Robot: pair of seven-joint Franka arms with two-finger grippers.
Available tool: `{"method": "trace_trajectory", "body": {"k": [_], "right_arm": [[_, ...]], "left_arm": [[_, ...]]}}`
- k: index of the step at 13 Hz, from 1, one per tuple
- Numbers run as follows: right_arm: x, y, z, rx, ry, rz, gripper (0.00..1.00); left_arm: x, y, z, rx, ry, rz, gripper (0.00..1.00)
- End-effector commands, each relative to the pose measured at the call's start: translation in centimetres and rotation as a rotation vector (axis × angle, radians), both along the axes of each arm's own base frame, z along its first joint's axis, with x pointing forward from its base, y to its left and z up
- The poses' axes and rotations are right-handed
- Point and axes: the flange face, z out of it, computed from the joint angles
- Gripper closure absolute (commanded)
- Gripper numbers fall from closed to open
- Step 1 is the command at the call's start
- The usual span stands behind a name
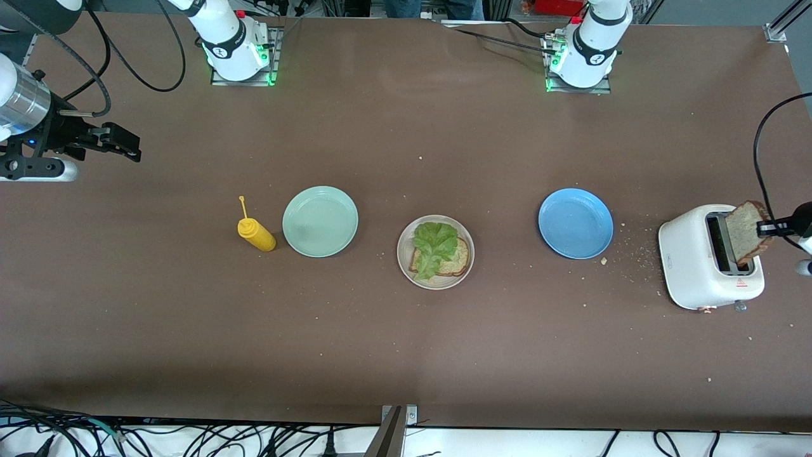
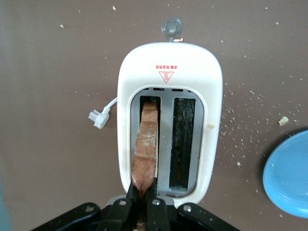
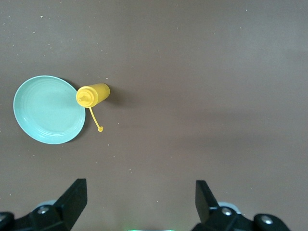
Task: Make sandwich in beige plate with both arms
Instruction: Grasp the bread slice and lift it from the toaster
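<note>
The beige plate [image 1: 404,254] sits mid-table. On it lies one brown bread slice [image 1: 459,260] with a ruffled green lettuce leaf [image 1: 434,244] on top. At the left arm's end of the table stands a white toaster [image 1: 688,260] [image 2: 168,62]. A second bread slice [image 1: 745,230] [image 2: 147,144] sticks up, tilted, out of one of its slots. My left gripper [image 1: 771,227] [image 2: 143,185] is shut on that slice's upper edge. My right gripper [image 1: 132,147] [image 3: 140,192] hangs open and empty over bare table at the right arm's end and waits.
A blue plate [image 1: 575,223] [image 2: 288,175] lies between the toaster and the beige plate. A mint-green plate [image 1: 320,221] [image 3: 48,109] and a lying yellow squeeze bottle [image 1: 256,234] [image 3: 94,94] are toward the right arm's end. Crumbs are scattered around the toaster.
</note>
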Motion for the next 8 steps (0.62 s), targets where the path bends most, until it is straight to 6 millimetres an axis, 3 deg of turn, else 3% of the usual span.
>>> {"method": "trace_trajectory", "body": {"k": [1, 4, 5, 8], "right_arm": [[0.0, -0.3, 0.4, 0.011, -0.006, -0.001, 0.00], [0.3, -0.6, -0.1, 0.010, 0.000, -0.010, 0.00], [0.6, -1.2, -0.6, 0.013, 0.006, -0.020, 0.00], [0.6, -0.8, -0.3, 0.016, -0.006, -0.027, 0.00]], "left_arm": [[0.7, -3.7, 6.2, 0.065, 0.011, -0.059, 1.00], [1.6, -9.4, 8.9, 0.063, -0.008, -0.126, 1.00], [1.7, -10.4, 9.5, 0.053, -0.022, -0.137, 1.00], [2.1, -16.0, 10.0, -0.041, -0.047, -0.199, 1.00]]}}
